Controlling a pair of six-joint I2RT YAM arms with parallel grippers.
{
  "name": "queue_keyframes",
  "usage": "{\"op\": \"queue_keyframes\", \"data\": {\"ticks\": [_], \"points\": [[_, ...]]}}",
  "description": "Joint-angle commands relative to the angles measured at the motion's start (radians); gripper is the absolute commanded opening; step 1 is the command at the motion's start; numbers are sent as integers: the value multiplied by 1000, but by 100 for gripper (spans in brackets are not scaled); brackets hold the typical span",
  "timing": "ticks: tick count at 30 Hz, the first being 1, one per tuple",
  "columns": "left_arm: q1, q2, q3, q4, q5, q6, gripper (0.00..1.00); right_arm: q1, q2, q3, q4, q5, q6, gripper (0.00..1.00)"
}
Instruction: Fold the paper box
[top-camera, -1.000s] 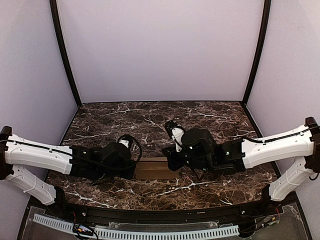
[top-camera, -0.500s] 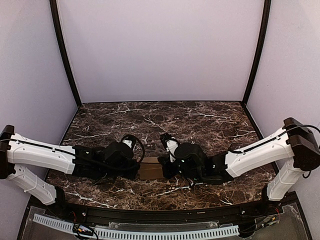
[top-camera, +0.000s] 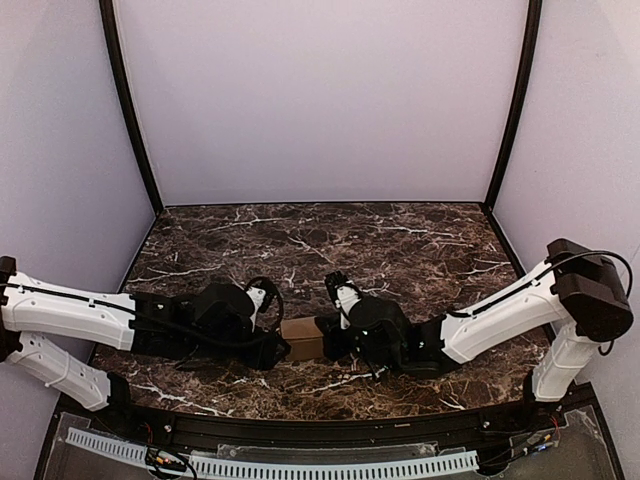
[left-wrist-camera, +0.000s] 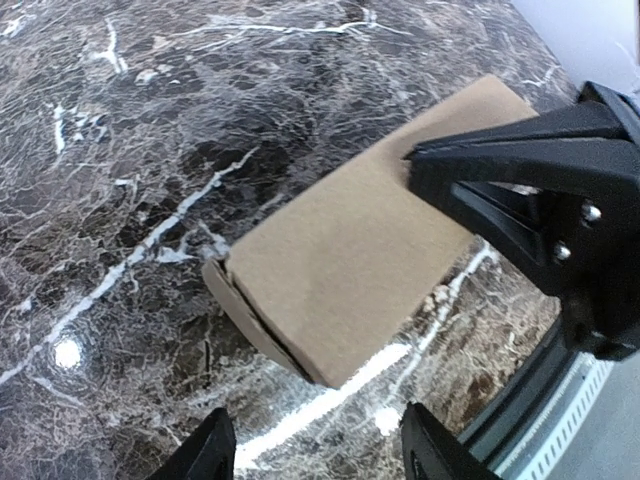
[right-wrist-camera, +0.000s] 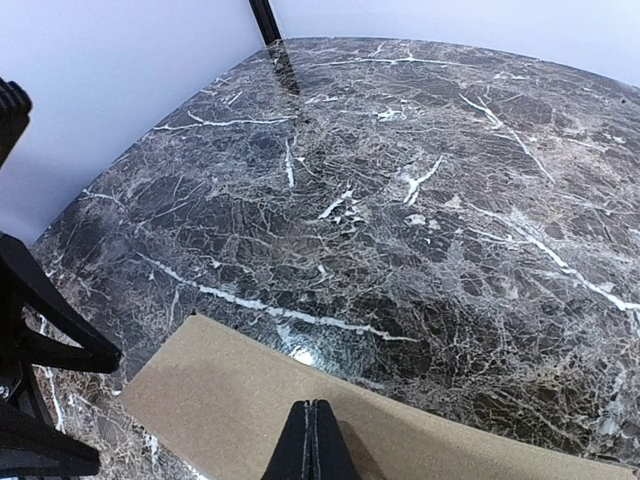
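Observation:
The paper box (top-camera: 302, 338) is a small narrow brown cardboard box lying on the marble table between my two grippers. In the left wrist view the box (left-wrist-camera: 360, 260) lies just beyond my open left gripper (left-wrist-camera: 315, 440), with its near end flap slightly ajar. My left gripper (top-camera: 276, 346) holds nothing. My right gripper (top-camera: 326, 338) is shut, and its closed tips (right-wrist-camera: 313, 440) rest on the box's top face (right-wrist-camera: 210, 395). The right gripper also shows in the left wrist view (left-wrist-camera: 530, 190), lying over the far end of the box.
The dark marble table (top-camera: 400, 250) is walled in by lilac panels with black corner posts (top-camera: 130, 120). A black rail and a white slotted strip (top-camera: 300, 465) run along the near edge, in front of the box.
Both grippers have closed in on the box, the right arm moving left and the left one right. Less of the box shows between them.

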Motion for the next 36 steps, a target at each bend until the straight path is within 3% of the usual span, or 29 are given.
{"op": "queue_keyframes", "data": {"ticks": [1, 6, 10, 14, 16, 25, 31, 36], "points": [[13, -110, -31, 2, 124, 50, 58, 9, 44, -55, -42, -9, 32, 0], [57, -148, -25, 52, 205, 93, 56, 10, 64, -80, -17, -19, 53, 0], [139, -122, -35, 145, 329, 100, 24, 12, 59, -84, -17, -27, 57, 0], [186, -73, -48, 247, 396, 109, 6, 12, 55, -84, -22, -34, 59, 0], [215, -44, -52, 292, 436, 103, 1, 11, 55, -84, -21, -37, 61, 0], [265, 51, -167, 468, 534, 33, 0, 11, 64, -72, -39, -45, 60, 0], [282, 105, -321, 618, 542, -13, 0, 10, 54, -67, -47, -57, 46, 0], [283, 132, -360, 646, 532, -13, 0, -19, -3, -60, -75, -120, 27, 0]]}}
